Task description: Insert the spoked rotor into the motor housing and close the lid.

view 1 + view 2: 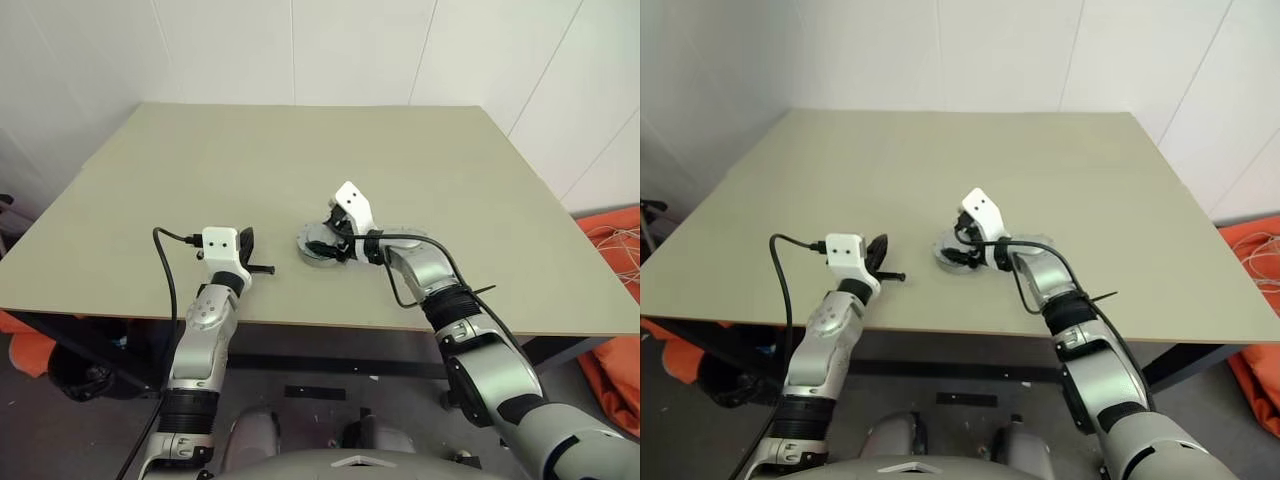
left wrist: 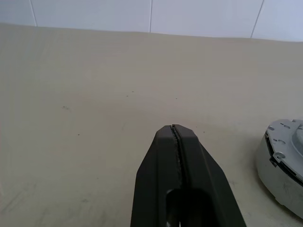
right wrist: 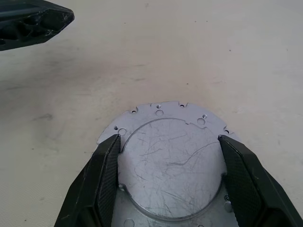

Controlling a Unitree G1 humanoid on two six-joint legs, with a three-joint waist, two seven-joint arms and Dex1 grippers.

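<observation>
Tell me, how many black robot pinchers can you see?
2. The left gripper is shut, near the table's front edge. The right gripper stands wide on either side of a round silver metal part, nearer the middle.

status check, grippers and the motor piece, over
Left gripper shut, empty, hovering over the table. Right gripper wide open, fingers either side of the silver round assembly; grip unclear. Nothing in the way.

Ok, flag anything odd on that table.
Nothing stands out. The housing sits flat on the table, its scratched silver face between the right gripper's spread fingers. Left gripper is shut, apart from it.
</observation>
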